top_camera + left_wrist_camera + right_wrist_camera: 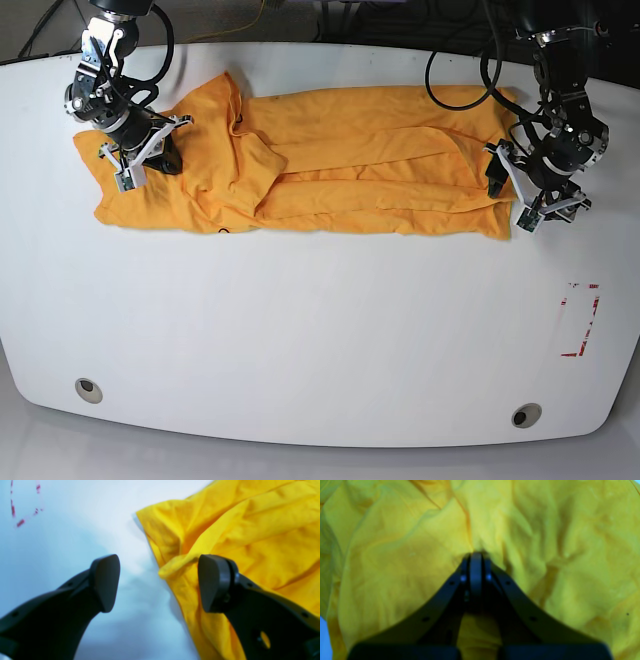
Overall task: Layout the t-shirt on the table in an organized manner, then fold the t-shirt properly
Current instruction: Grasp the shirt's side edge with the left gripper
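Overhead, 2 black robot arms reach in over a white tabletop [300,340], where an orange-yellow t-shirt [360,150] lies in a long, wrinkled band across the half nearest the arms' bases. The cloth is bunched and layered, with loose folds on the right arm's side and a flatter stretch running toward the left arm.

The left tool [159,583] stands wide open at the end of the t-shirt. 1 finger is over the yellow fabric and the other over bare white surface; a raised fold of cloth pokes into the gap between them, and nothing is gripped.

The right tool [477,557] is closed, its 2 fingertips together against the t-shirt at the opposite end. Whether any cloth is pinched between them, I cannot tell.

On the far side of the tabletop from the t-shirt are 2 round grey grommets [89,390], well apart, and a broken red tape outline [592,325] near 1 of them.
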You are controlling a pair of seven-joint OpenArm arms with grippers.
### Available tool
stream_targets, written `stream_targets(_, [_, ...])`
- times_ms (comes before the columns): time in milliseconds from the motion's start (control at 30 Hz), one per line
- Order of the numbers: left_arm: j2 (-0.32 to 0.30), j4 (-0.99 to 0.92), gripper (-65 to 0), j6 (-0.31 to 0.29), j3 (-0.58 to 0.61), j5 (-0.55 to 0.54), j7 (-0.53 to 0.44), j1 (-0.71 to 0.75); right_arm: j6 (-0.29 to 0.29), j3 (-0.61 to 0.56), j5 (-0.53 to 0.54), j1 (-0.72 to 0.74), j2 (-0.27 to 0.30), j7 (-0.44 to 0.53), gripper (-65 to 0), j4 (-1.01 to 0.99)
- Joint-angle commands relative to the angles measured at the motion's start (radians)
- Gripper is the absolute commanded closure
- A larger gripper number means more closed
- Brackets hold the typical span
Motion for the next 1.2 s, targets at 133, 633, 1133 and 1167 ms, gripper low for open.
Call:
stream_targets(133, [-0.032, 0.024, -44.5, 0.002, -0.001, -0.01, -0.015, 0.021, -0.009, -0.004, -0.065, -0.011, -0.002, -0.095, -0.8, -0.007])
stream_targets(633, [-0.03, 0.016, -44.5, 0.002, 0.0, -0.008, -0.015, 0.014, -0.009, -0.002, -0.065, -0.011, 0.0, -0.095, -0.8, -0.007])
stream_targets(1133, [-0.03, -0.043, -44.5, 0.002, 0.066, -0.008, -0.017, -0.019, -0.009, -0.002, -0.065, -0.011, 0.001, -0.095, -0.8, -0.007])
stream_targets(1167, [-0.03, -0.043, -44.4, 0.002, 0.066, -0.008, -0.017, -0.019, -0.009, -0.002, -0.065, -0.011, 0.001, -0.095, -0.8, -0.007])
